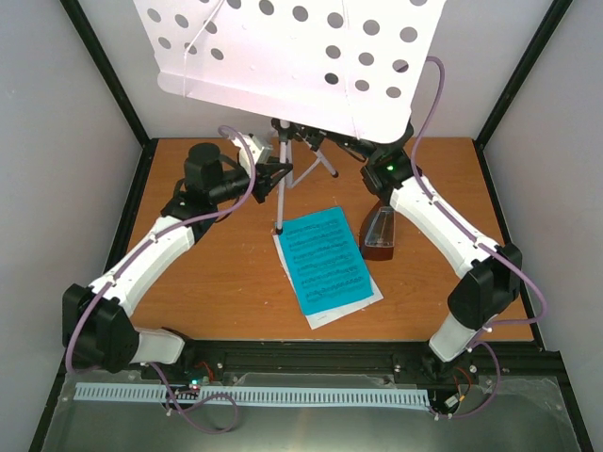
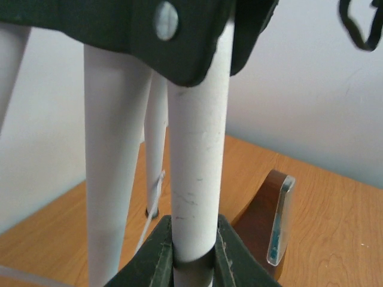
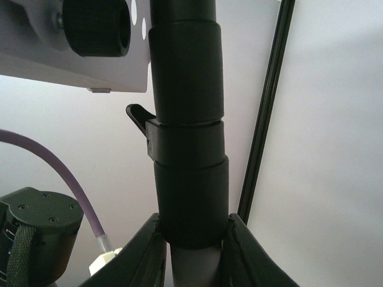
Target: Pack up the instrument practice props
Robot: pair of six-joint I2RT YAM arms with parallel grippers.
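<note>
This is a robotics lab test cell. A wooden tabletop is boxed in by plain pale wall panels and black frame posts. The left arm and right arm are bolted to a black rail, with a slotted cable duct just in front of it.

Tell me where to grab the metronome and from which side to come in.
Grip the metronome low on its body, across the two brown side faces, coming down from above. It stands upright and tapers toward the top, so a pinch near the tip would probably slide off; lower down the faces give more hold. Avoid squeezing the clear cover.
</note>
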